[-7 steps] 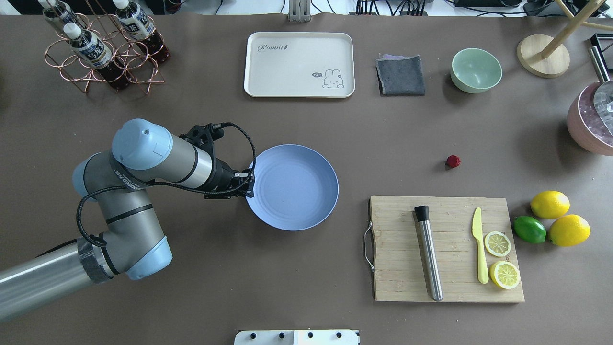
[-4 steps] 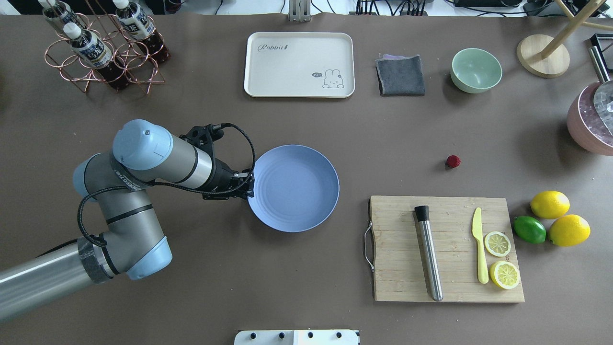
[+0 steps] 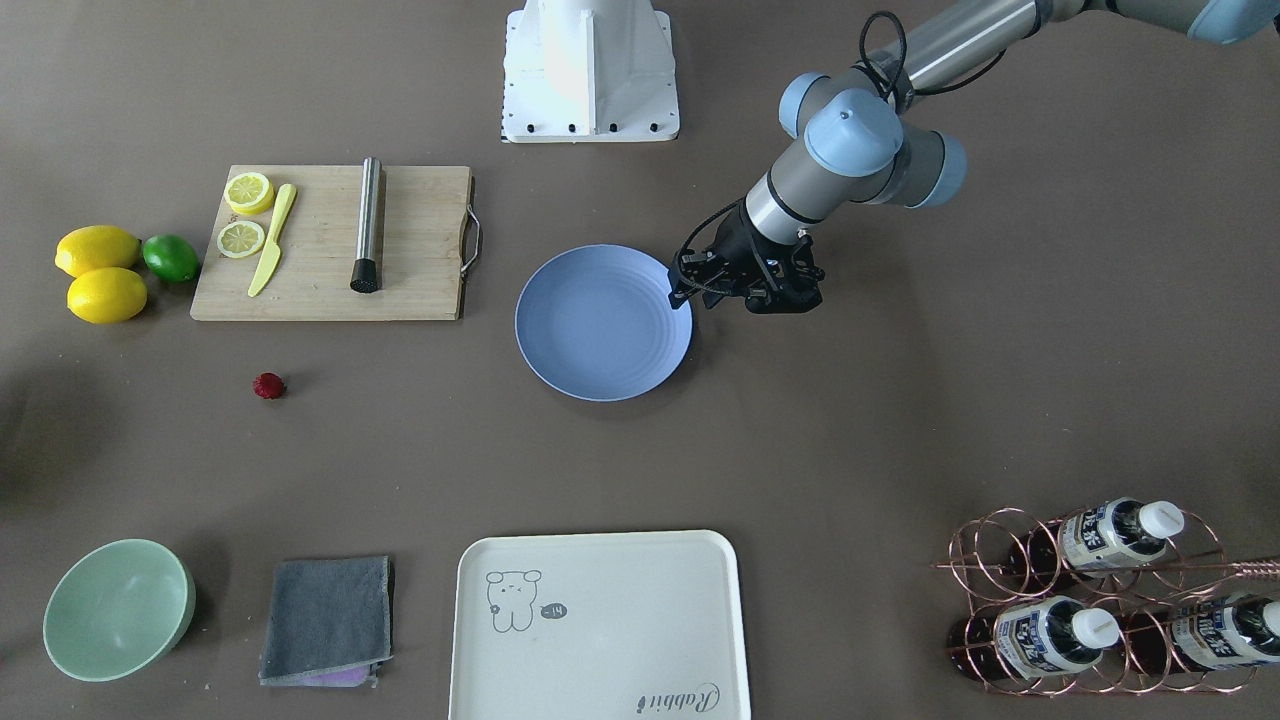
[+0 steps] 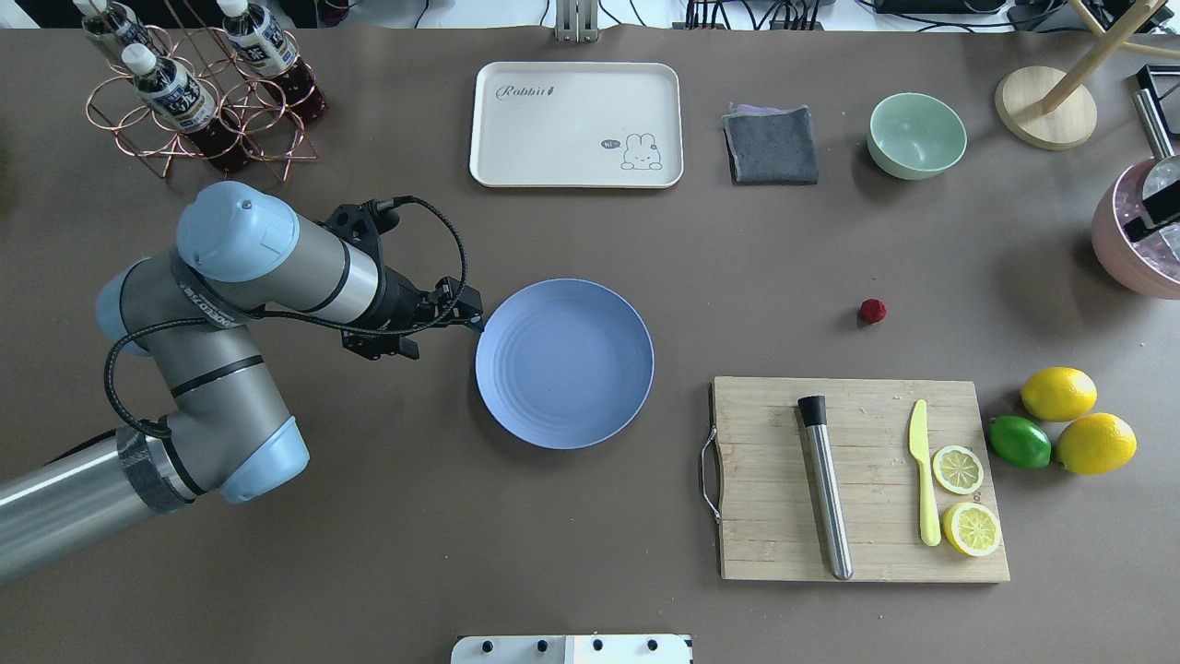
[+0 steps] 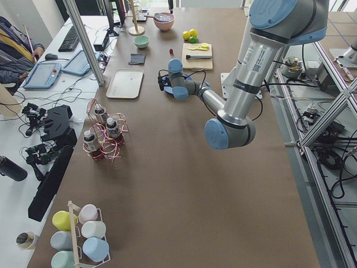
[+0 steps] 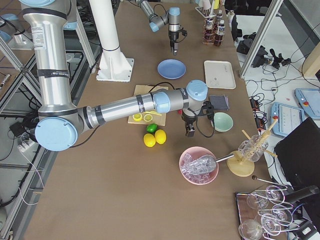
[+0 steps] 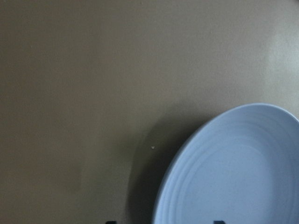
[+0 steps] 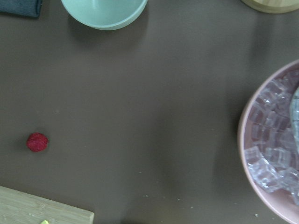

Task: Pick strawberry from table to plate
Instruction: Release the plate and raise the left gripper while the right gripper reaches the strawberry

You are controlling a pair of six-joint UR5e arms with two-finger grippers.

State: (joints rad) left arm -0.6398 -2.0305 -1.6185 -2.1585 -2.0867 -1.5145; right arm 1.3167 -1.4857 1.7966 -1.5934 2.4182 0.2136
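Observation:
The strawberry (image 4: 872,311) is a tiny dark-red berry lying alone on the table (image 4: 756,267), right of centre and just beyond the cutting board. It also shows at the left of the right wrist view (image 8: 37,142). The blue-lavender plate (image 4: 564,363) sits bare at the table's middle. My left gripper (image 4: 472,320) hovers at the plate's left rim, open, with nothing between its fingers. The left wrist view shows the plate (image 7: 243,172) at its lower right. My right gripper (image 6: 189,133) hangs high between the strawberry and the ice bowl. I cannot tell whether it is open or shut.
A wooden cutting board (image 4: 765,480) carries a metal muddler, a yellow knife and lemon slices. Two lemons and a lime (image 4: 1020,442) lie to its right. At the back stand a mint bowl (image 4: 916,135), grey cloth (image 4: 772,145), cream tray (image 4: 576,124), bottle rack (image 4: 198,88) and a pink ice bowl (image 4: 1120,244).
My left arm has moved only a little, and its gripper has opened, still at the plate's left rim. The plate lies in the same place. The strawberry has not moved.

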